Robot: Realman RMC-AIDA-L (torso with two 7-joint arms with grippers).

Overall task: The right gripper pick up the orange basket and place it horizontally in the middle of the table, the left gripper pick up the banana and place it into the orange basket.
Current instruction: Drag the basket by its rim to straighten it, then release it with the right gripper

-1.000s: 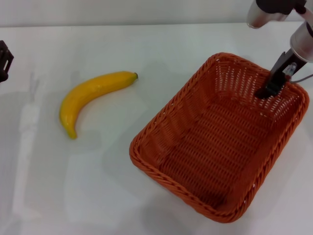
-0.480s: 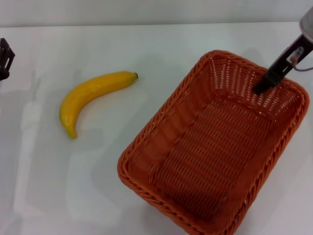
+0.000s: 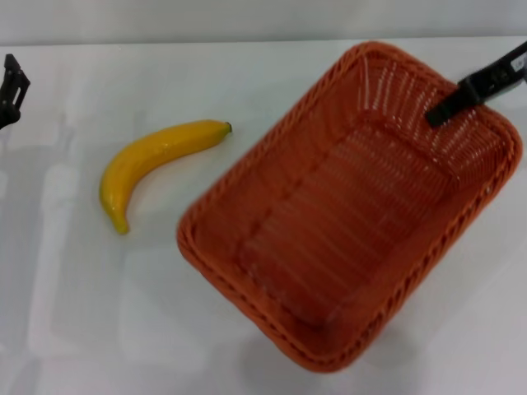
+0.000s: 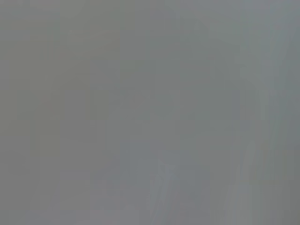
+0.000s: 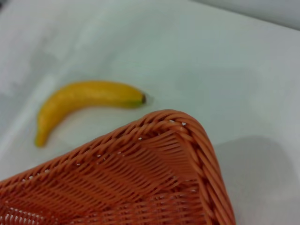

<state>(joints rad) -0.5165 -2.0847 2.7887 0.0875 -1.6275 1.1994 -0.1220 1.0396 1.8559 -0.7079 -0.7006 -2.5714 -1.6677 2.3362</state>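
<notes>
A: How is the woven orange-red wicker basket [image 3: 346,206] held?

B: Long axis diagonal, near-left to far-right, held up above the glossy white table [image 3: 123,329]; the black-fingered right gripper [image 3: 442,109] is clamped on its far rim.

A: The smooth curved yellow banana [image 3: 152,160]?

B: Left of it, dark tip toward the basket. The left gripper [image 3: 10,86] is cut off; I can't tell its fingers.

Basket [image 3: 313,247]: woven wicker-like, ribbed and rough, matt, braided rim. Banana [image 3: 152,156]: smooth, plastic-looking, faint sheen. Table [image 3: 99,313]: smooth white, slightly glossy, showed soft reflections.

Looks like a lab test bench. Bare white counter [image 3: 247,74] under a pale wall, holding just a banana, with a basket [image 3: 272,271] held above it.
</notes>
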